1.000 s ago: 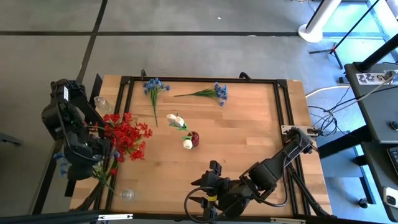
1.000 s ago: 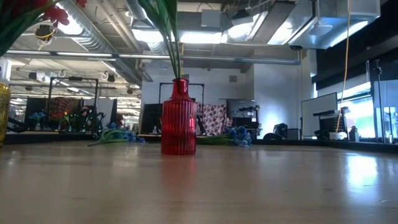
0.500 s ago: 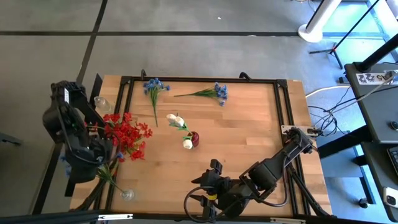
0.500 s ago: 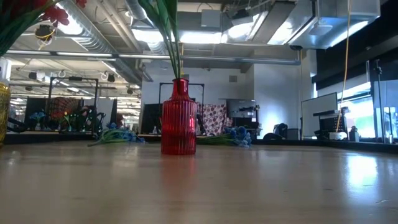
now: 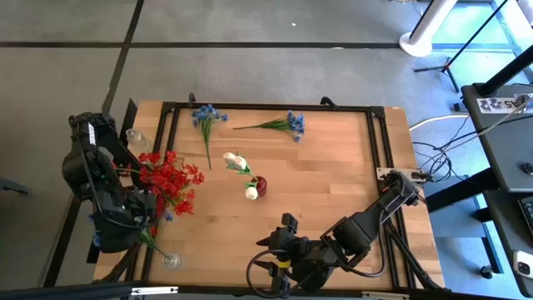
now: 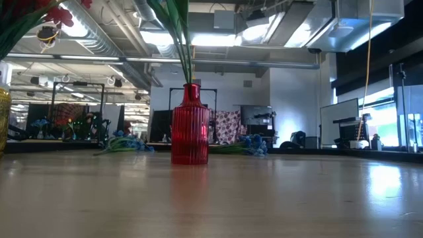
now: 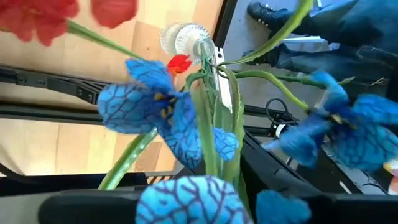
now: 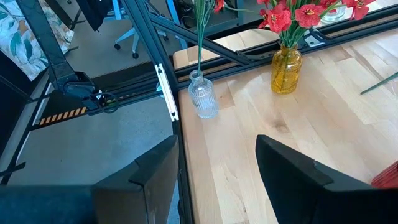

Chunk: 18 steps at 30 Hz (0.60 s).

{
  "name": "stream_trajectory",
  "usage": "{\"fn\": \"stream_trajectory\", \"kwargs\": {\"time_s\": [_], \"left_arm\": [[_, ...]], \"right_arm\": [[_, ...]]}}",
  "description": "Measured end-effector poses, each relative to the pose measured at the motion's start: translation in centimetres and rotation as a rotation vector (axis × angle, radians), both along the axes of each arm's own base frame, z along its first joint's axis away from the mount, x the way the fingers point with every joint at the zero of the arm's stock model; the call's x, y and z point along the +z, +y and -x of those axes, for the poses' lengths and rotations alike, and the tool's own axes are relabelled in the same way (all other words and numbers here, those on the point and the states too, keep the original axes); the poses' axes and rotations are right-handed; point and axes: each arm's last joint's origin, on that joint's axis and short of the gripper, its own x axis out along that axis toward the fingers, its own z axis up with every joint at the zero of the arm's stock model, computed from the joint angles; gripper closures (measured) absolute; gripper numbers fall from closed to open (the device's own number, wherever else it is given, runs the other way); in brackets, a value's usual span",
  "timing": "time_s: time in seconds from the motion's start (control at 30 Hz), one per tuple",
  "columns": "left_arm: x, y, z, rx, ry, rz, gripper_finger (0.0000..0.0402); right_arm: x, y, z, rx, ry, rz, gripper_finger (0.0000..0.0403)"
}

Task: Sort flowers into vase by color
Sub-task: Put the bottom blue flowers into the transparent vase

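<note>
Left gripper [image 5: 123, 227] hung over the table's left edge, just above and to the outside of the small clear ribbed glass vase [image 5: 171, 261], with the blue-bloomed artificial sprig [image 7: 155, 109] right at it. It was letting go of the sprig; blooms filled the left wrist view.

The sprig's green stem ran down into the clear vase's neck, so the end looked seated. Blooms leaned out from the vase toward the gripper.

Right gripper [image 8: 217, 168] was parked at the near edge, to the clear vase's right and well apart. Its jaws were spread and held nothing.

Beyond the clear vase on the same side stood the amber glass vase [image 8: 286, 71], full of red-bloomed flowers [image 5: 171, 179]. Farther from the clear vase, toward the middle of the wooden table [image 5: 333, 167], was the red ribbed vase [image 6: 190, 129] with the white tulip-like flowers [image 5: 237, 162].

Farthest from the clear vase, two more blue sprigs lay flat on the far side: one nearer the left [image 5: 206, 117], one nearer the middle [image 5: 291, 123].

Read: red and white looked sorted, and blue was in hand, first of three sprigs going into the clear vase.

Next move, as I judged it:
- Confirm a clean release, then lift straight up and clear.
- Light vase and a leaning sprig, so dragging the blooms could tip it.
- Then reach for the nearer-left blue sprig and pinch it at the stem, not the blooms.
</note>
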Motion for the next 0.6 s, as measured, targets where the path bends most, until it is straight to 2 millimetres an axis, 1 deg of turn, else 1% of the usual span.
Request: {"fn": "stream_trajectory", "kwargs": {"time_s": [0.17, 0.33, 0.47, 0.6], "left_arm": [[-0.3, -1.1, -0.7, 0.002, -0.002, 0.016, 0.0334], [0.0, -2.1, -1.2, 0.018, 0.039, 0.122, 0.0303], [0.2, -2.4, -1.3, 0.048, 0.066, 0.174, 0.0273], [0.2, -2.5, -1.4, 0.049, 0.045, 0.176, 0.0248]], "right_arm": [[0.0, 0.0, 0.0, 0.000, 0.000, 0.000, 0.0189], [0.0, 0.0, 0.0, 0.001, 0.000, 0.001, 0.0189], [0.0, 0.0, 0.0, 0.004, 0.001, 0.007, 0.0189], [0.0, 0.0, 0.0, 0.004, 0.001, 0.007, 0.0189]]}}
